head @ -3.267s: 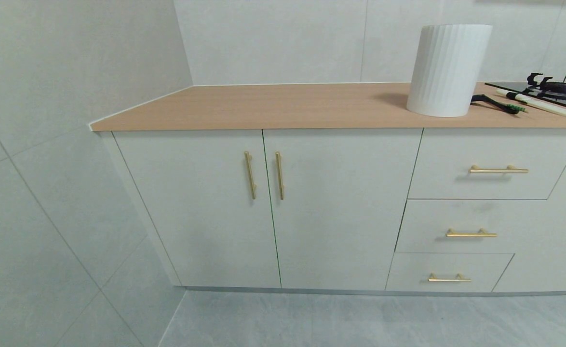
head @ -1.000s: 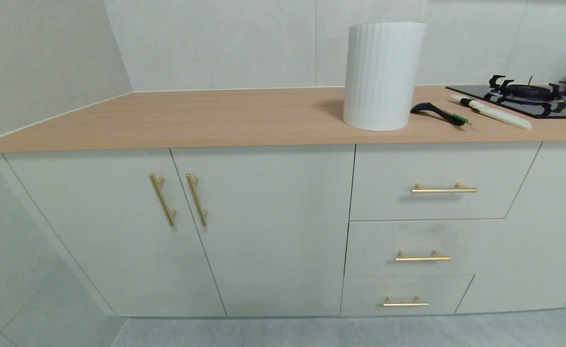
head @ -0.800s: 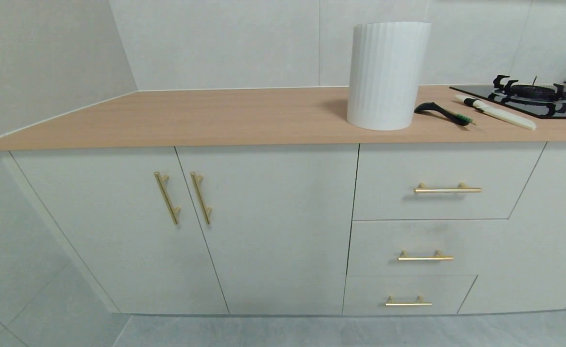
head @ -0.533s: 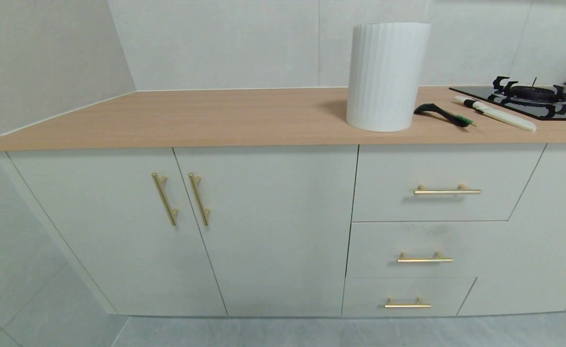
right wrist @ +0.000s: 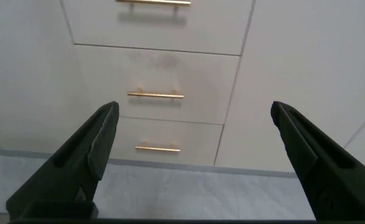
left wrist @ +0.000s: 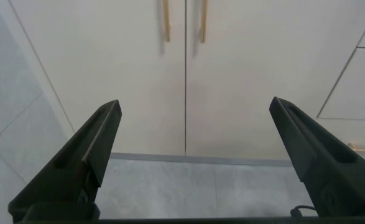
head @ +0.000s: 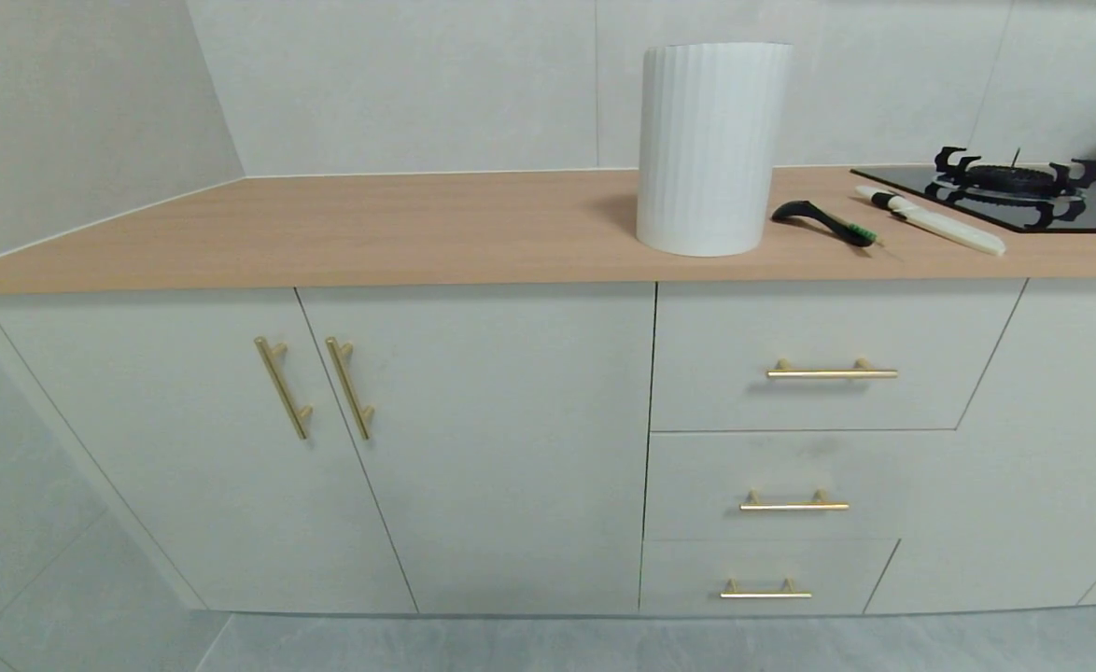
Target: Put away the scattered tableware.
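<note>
On the wooden countertop [head: 399, 229] stands a tall white ribbed holder [head: 709, 147]. Just beyond it lie a black-handled utensil with a green tip [head: 823, 222] and a white knife with a black band [head: 931, 219]. My left gripper [left wrist: 194, 109] is open with nothing between its fingers, low in front of the double cabinet doors [left wrist: 185, 68]. My right gripper [right wrist: 194, 112] is open and empty too, low in front of the drawers [right wrist: 157, 78].
A black gas hob [head: 1024, 187] sits at the counter's far right. Below are two doors with gold handles [head: 315, 387] and a stack of three drawers [head: 809, 434]. A tiled wall closes the left side; grey floor [head: 604, 644] lies in front.
The head camera has swung right and shifted since the earliest frame, so the cabinet and holder sit further left in the picture. The objects on the counter have not moved.
</note>
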